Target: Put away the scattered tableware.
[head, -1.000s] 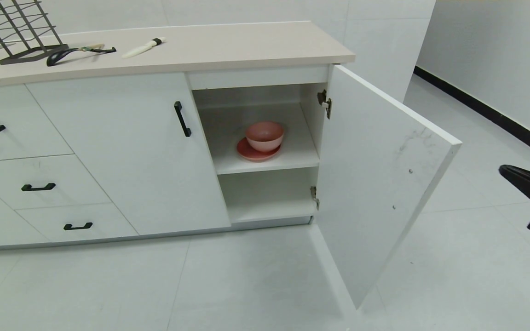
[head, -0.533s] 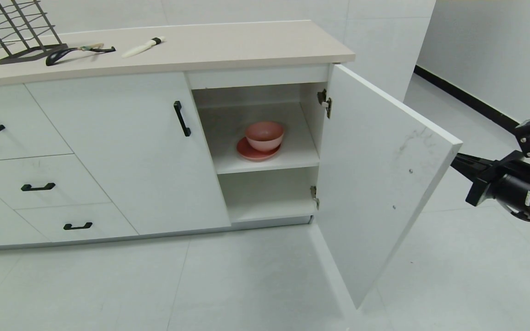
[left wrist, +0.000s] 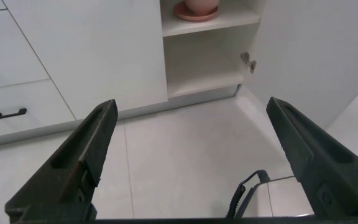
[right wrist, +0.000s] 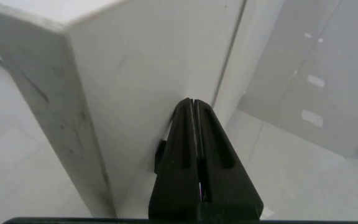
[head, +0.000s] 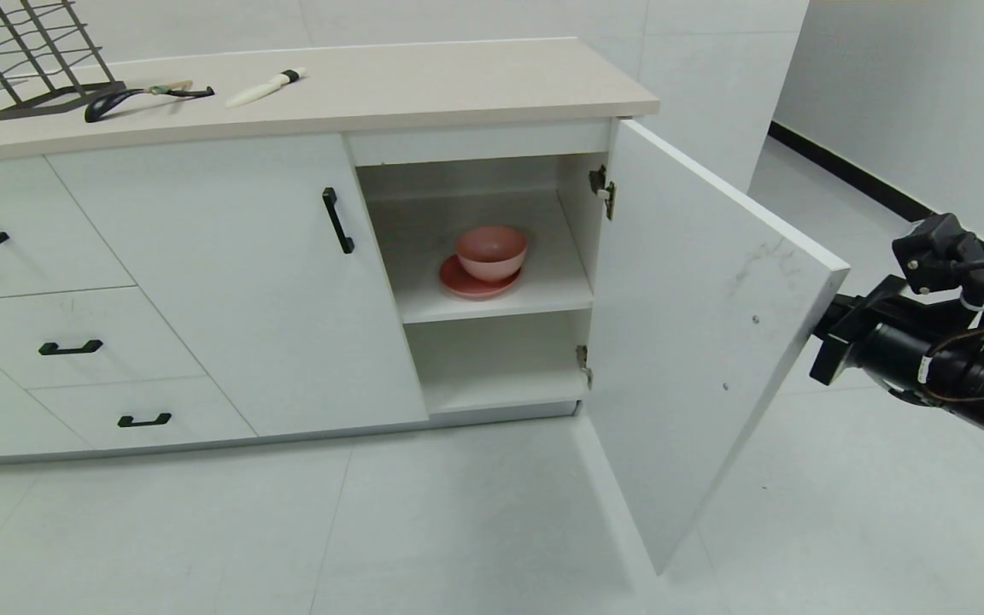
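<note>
Door (head: 714, 342) ajar, R pincer (right wrist: 192, 106) pressed together by outer face, L pincer (left wrist: 191, 107) spread over floor (left wrist: 185, 155)

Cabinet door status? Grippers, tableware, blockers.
Left gripper open, over floor. Right gripper shut, tip at outer face of open cabinet door. Pink bowl on pink plate, upper shelf. Nothing seen blocking the door.

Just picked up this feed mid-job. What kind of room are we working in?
Most likely a kitchen, perhaps a mock-up one: a long countertop over white drawers, a pink bowl sitting on a plate on the open cabinet's upper shelf, and a wire rack beside utensils.
</note>
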`<state>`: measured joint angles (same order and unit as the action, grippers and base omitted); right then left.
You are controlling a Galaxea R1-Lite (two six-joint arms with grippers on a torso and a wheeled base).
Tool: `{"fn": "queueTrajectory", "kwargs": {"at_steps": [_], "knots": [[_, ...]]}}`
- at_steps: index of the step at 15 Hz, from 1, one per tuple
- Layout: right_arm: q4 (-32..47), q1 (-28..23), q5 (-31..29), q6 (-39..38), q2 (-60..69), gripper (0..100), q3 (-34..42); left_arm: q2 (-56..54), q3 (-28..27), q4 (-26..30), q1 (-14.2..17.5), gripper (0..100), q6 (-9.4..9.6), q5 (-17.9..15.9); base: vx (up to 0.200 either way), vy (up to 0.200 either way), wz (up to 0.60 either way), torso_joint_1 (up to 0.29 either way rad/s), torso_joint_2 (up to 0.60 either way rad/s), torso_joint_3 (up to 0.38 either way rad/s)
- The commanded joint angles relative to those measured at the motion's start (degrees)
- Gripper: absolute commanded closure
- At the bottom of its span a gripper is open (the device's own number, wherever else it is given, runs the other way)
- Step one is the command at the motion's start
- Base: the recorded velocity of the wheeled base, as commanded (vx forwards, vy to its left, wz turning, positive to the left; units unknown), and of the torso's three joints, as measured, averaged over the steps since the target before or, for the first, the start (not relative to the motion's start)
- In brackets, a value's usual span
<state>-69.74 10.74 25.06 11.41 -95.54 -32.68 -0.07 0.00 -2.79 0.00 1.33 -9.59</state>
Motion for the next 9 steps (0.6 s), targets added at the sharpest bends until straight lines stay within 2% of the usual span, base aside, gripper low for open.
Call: {"fn": "queueTrajectory", "kwargs": {"at_steps": [1,6,9], "knots": [[0.05,1.56,0.07,0.02,0.26,100,0.34,0.07,0.0,-0.02,0.0,0,0.08,0.01,0.0,0.0,0.0,0.0,0.0,0.0],[-0.13,8.6,0.07,-0.07,-0.97,100,0.08,0.07,0.0,-0.02,0.0,0,-0.01,0.1,0.0,0.0,0.0,0.0,0.0,0.0],[-0.22,11.85,0.07,-0.25,-4.66,100,-3.18,0.07,0.0,-0.02,0.0,0,-0.19,0.1,0.0,0.0,0.0,0.0,0.0,0.0]]}}
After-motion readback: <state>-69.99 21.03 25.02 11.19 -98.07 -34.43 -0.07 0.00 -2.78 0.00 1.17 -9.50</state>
